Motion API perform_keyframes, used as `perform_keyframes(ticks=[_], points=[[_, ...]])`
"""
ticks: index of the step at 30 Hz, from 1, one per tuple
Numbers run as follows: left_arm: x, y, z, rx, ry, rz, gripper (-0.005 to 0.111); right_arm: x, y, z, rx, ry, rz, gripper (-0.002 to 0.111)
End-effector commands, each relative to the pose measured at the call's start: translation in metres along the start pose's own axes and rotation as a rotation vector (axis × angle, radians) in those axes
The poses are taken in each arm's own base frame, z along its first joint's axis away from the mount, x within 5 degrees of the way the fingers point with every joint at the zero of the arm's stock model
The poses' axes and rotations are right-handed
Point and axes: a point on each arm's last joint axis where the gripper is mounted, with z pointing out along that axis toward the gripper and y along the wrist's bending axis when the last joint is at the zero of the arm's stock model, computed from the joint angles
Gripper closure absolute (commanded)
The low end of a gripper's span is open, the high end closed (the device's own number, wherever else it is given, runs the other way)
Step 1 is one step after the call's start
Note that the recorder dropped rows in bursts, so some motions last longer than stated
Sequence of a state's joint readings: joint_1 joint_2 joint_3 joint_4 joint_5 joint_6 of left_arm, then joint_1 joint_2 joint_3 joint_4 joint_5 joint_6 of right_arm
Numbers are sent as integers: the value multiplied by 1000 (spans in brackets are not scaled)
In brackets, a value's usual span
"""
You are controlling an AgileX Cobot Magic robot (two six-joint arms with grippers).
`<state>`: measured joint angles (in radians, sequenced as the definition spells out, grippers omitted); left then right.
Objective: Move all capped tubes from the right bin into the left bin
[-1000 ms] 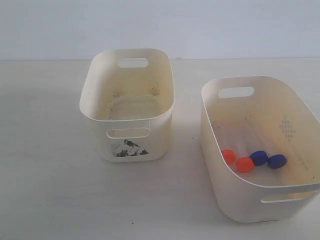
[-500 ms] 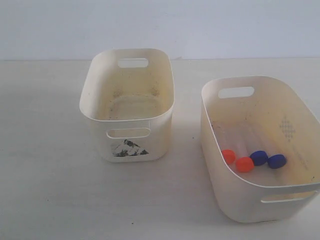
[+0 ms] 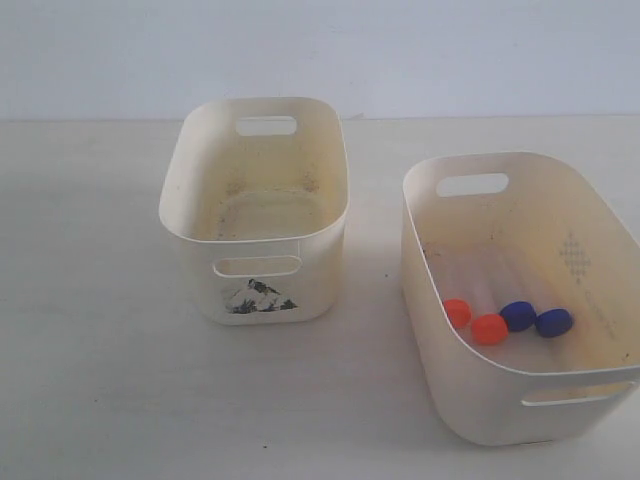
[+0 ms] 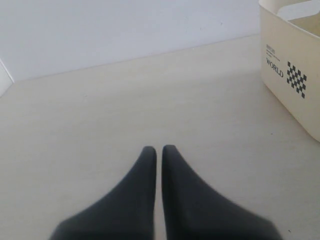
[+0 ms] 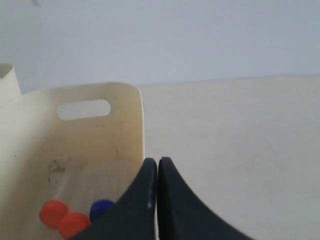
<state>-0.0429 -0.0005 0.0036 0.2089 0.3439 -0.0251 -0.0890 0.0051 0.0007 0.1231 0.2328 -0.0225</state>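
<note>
The capped tubes lie side by side in the right bin [image 3: 480, 400], a wide cream tub. Two have orange-red caps [image 3: 489, 329] and two have dark blue caps [image 3: 553, 322], all pointing at the bin's near wall. The left bin [image 3: 200, 280], a narrower tub with a mountain picture, holds nothing. Neither gripper shows in the exterior view. My right gripper [image 5: 157, 161] is shut and holds nothing, just outside the right bin's wall [image 5: 127, 130], with orange caps [image 5: 74, 223] and a blue cap [image 5: 101, 209] beside it. My left gripper [image 4: 159, 148] is shut and empty over bare table.
A cream tub's outer wall [image 4: 290, 60] with a printed label and checker mark stands off to one side of the left gripper. The pale tabletop [image 3: 100, 380] runs back to a white wall.
</note>
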Motion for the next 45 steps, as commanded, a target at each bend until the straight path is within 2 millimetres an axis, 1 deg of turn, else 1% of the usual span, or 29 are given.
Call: perform_keyframes(ticks=[1,8,10,13,16,18,20,23,26,27,29,30,32,33,37,39,45], points=[[-2,0,0,2,-7,-12,102,-14,0,-2,4,-157,-2,109],[-2,0,0,2,-7,-12,102,-16,0,-2,4,-173,-2,109],[-2,0,0,2,-7,-12,102,-19,0,-3,5,-215,-2,109],[-2,0,0,2,-7,-12,102,-35,-1,-7,9,-395,3,109],[-2,0,0,2,-7,-12,102,-53,-1,-18,-2,-624,54,109],[-2,0,0,2,-7,-12,102,-62,-1,-23,-19,-694,93,109],[-2,0,0,2,-7,-12,102,-78,1,-30,-30,-723,99,109],[-2,0,0,2,-7,-12,102,-102,6,-41,-32,-633,60,109],[-2,0,0,2,-7,-12,102,-127,12,-44,-24,-430,-23,109],[-2,0,0,2,-7,-12,102,-133,14,-42,-23,-337,-52,109],[-2,0,0,2,-7,-12,102,-139,16,-35,-25,-131,-78,109],[-2,0,0,2,-7,-12,102,-139,16,-29,-21,24,-99,109],[-2,0,0,2,-7,-12,102,-136,16,-20,-13,223,-120,109],[-2,0,0,2,-7,-12,102,-136,15,-12,-7,305,-126,109],[-2,0,0,2,-7,-12,102,-134,14,12,-5,410,-119,109],[-2,0,0,2,-7,-12,102,-132,14,20,-4,437,-118,109],[-2,0,0,2,-7,-12,102,-136,13,33,0,398,-117,109]])
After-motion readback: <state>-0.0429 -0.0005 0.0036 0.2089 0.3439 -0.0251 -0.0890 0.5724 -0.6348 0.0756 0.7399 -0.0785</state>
